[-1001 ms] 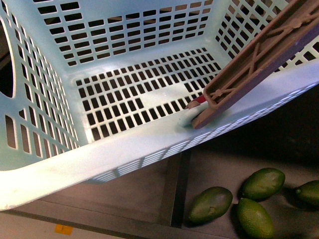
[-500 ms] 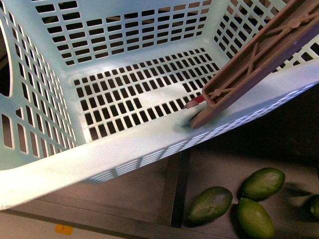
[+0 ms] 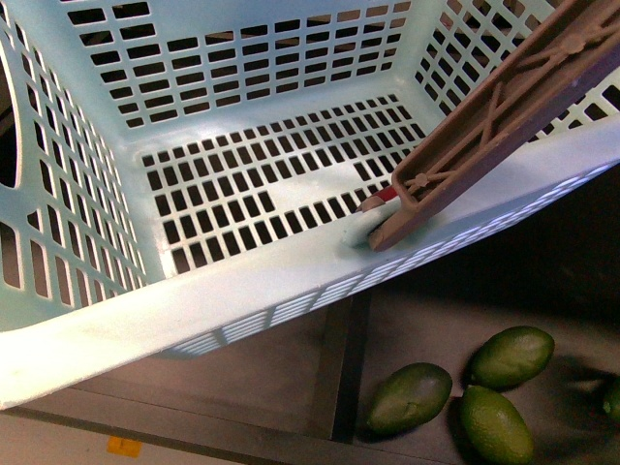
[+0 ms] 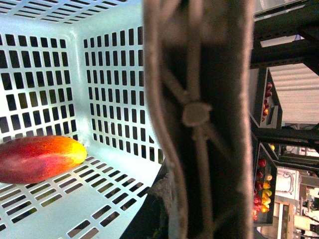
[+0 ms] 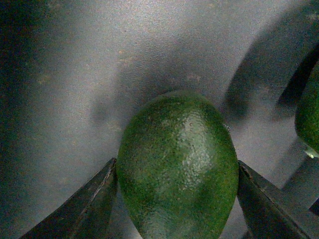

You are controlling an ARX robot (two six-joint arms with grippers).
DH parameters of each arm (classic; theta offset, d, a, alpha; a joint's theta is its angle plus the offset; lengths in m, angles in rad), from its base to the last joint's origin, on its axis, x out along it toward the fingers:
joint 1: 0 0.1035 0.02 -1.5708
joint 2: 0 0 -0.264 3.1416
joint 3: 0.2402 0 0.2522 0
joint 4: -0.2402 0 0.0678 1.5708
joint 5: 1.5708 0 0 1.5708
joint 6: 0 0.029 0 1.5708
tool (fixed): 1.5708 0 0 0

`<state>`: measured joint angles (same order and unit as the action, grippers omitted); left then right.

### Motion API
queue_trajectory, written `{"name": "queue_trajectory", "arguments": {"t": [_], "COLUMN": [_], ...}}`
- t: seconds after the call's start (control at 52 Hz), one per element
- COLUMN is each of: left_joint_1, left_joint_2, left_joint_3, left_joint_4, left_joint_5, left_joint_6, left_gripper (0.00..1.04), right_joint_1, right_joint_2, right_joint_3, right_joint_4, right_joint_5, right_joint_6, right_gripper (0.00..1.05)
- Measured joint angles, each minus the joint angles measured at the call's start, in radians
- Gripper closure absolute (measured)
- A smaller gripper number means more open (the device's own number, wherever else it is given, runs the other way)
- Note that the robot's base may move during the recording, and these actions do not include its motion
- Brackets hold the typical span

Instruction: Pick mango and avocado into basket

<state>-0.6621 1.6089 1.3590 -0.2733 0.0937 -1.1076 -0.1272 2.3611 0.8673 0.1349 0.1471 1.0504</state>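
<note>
The mint-green basket [image 3: 291, 291] hangs tilted and fills the upper front view, its brown handle [image 3: 504, 107] raised at the right. In the left wrist view my left gripper [image 4: 199, 219] is shut on the basket handle [image 4: 199, 99]. A red-yellow mango [image 4: 40, 158] lies inside the basket [image 4: 114, 89]; it does not show in the front view. My right gripper [image 5: 177, 199] is shut on a dark green avocado [image 5: 177, 164], one finger [image 5: 89, 204] at each side, just above a grey surface. Neither gripper shows in the front view.
Three green avocados [image 3: 409, 397] [image 3: 511, 356] [image 3: 494, 424] lie on the dark shelf below the basket. A fourth [image 3: 612, 397] shows at the right edge. Another avocado [image 5: 309, 109] lies close beside the held one. Shelves of fruit [image 4: 261, 189] stand behind the handle.
The avocado at the right edge of the front view has moved right, mostly out of frame. The basket has shifted slightly. The other three avocados have not moved.
</note>
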Motion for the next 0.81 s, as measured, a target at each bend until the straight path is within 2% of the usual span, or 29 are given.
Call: {"name": "queue_trajectory", "arguments": {"t": [0.077,0.173,0.52,0.808], "left_joint_1": [0.0,0.0,0.0,0.0], "left_joint_2": [0.0,0.0,0.0,0.0], "left_joint_3": [0.0,0.0,0.0,0.0], "left_joint_4": [0.0,0.0,0.0,0.0], "left_joint_5": [0.0,0.0,0.0,0.0], "left_joint_6": [0.0,0.0,0.0,0.0], "left_gripper": [1.01,1.01,1.01,1.01], "right_joint_1": [-0.002,-0.006,-0.025,-0.039], "right_joint_2": [0.0,0.0,-0.059,-0.333], "right_joint_3": [-0.001,-0.003,-0.04,-0.17], "right_joint_4": [0.001,0.003,0.042,0.155], "right_joint_5": [0.002,0.0,0.0,0.025], "right_joint_6": [0.0,0.0,-0.037,-0.209], "right_gripper": [0.46,0.5,0.53,0.53]}}
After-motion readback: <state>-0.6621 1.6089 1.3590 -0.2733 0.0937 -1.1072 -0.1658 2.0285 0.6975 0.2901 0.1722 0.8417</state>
